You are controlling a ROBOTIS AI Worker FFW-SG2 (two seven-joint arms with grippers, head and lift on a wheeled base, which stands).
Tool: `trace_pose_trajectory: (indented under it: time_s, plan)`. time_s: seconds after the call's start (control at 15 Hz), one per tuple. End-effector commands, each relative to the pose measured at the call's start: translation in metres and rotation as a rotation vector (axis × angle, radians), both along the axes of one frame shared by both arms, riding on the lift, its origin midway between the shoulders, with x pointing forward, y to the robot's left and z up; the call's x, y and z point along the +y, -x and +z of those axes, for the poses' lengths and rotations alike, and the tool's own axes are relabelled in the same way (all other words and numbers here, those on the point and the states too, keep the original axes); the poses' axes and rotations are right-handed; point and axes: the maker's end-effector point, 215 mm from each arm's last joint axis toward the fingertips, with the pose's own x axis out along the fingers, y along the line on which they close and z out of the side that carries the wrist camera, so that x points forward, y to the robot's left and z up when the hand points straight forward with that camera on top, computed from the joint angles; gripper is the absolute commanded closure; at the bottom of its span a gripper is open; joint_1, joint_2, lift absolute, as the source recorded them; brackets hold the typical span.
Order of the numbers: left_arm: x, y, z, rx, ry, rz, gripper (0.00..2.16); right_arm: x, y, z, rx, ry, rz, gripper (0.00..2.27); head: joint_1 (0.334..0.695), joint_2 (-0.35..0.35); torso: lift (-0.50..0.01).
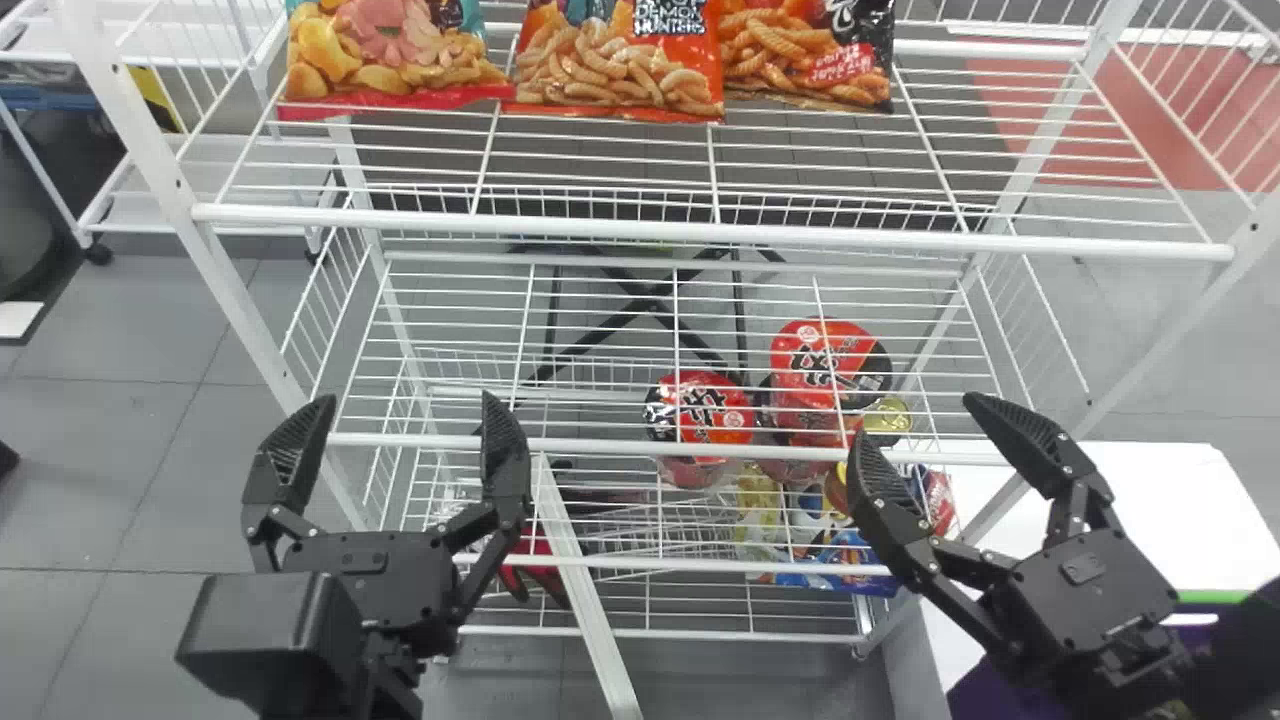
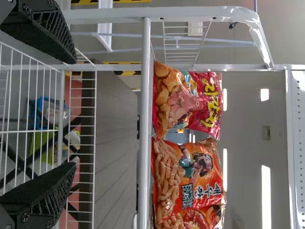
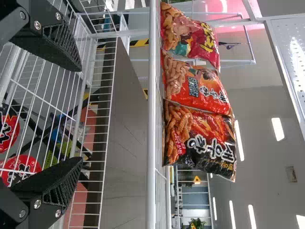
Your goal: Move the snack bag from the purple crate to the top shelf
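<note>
In the head view my left gripper (image 1: 407, 425) is open before the rack's left half, and my right gripper (image 1: 918, 425) is open near its right post. Nothing is between either pair of fingers. On the top shelf (image 1: 700, 234) lie three snack bags: a red one (image 1: 385, 50), an orange one (image 1: 620, 60) and a black-and-orange one (image 1: 810, 50). A purple crate (image 1: 972, 692) is partly visible at the lower right, largely behind the right arm; its contents are hidden. The left wrist view has the left gripper (image 2: 74, 113) open, the right wrist view the right gripper (image 3: 81, 114) likewise.
Red-lidded cup noodles (image 1: 700, 410) stand on the middle shelf, with colourful packages (image 1: 840, 560) lower down. White posts (image 1: 185, 210) flank the rack. A white table (image 1: 1150, 500) is at the right, and a white cart (image 1: 150, 190) stands behind at the left.
</note>
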Motion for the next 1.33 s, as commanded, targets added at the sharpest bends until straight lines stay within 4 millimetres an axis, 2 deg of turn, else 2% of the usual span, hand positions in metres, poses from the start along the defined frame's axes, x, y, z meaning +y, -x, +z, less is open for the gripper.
trace_pose_trajectory:
  time_s: [0.0, 1.27]
  plan:
    - [-0.0002, 0.001, 0.005, -0.011, 0.006, 0.001, 0.03, 0.0011, 0.0006, -0.0005, 0.002, -0.003, 0.001, 0.17, 0.695, -0.045, -0.263]
    - [-0.0062, 0.0017, 0.002, -0.004, 0.006, -0.011, 0.03, 0.0015, -0.0009, -0.0024, 0.01, 0.005, 0.008, 0.17, 0.695, -0.052, -0.339]
